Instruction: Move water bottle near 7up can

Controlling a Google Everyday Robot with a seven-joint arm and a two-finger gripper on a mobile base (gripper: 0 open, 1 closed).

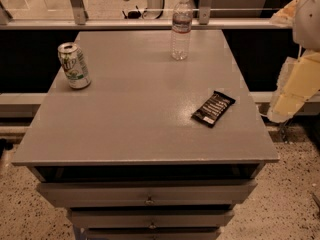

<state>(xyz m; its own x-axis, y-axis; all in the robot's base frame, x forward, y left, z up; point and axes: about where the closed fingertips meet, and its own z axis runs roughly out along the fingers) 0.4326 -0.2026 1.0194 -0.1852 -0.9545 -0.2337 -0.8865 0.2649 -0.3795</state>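
Now we count one bottle (181, 29), one can (74, 65), one wrapper (213, 108).
Bottle upright at the bench's (140, 119) far edge, can by the left edge; gripper (292, 91) beyond the right edge, state we cannot tell.

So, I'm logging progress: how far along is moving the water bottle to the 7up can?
Nothing looks done yet. The water bottle stands upright at the far edge of the table, well apart from the 7up can on the left side. The gripper sits beyond the right edge, nowhere near the bottle. Left: reach, grasp, carry the bottle beside the can.
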